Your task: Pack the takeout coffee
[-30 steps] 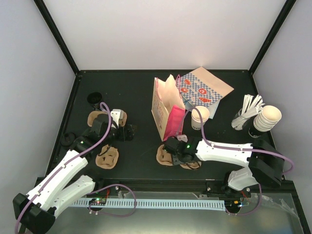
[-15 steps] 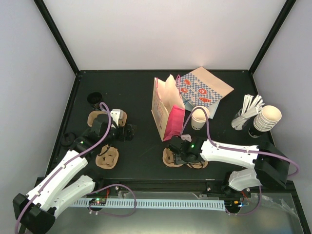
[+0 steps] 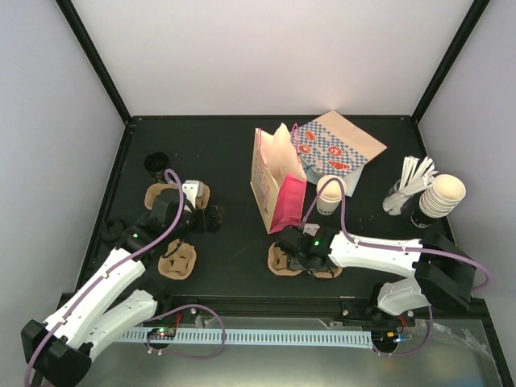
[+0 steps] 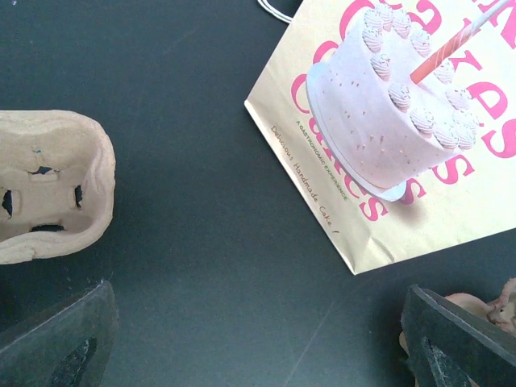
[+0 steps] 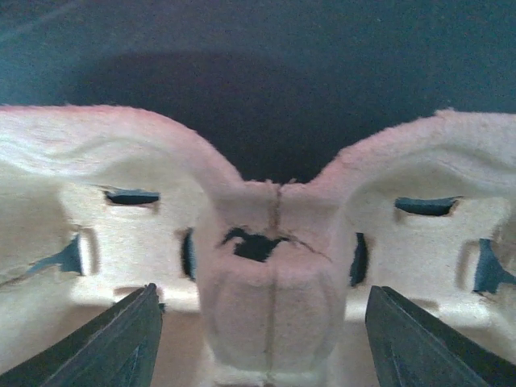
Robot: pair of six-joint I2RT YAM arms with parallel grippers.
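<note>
Currently carrier-grab step: right claw [image 5: 270, 330] spread astride carrier [image 3: 278, 260] ridge, lower centre; left claw [image 4: 258, 343] released, empty. Next probably pinch ridge; takeout coffee [image 3: 330, 193] untouched.

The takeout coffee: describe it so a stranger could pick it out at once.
Find the tall pink bag standing near the middle of the dark table. Just right of it stands the takeout coffee, a small white paper cup, open-topped. It is single and far shorter than the bag, unlike the stack of cream cups at the right edge.
</note>
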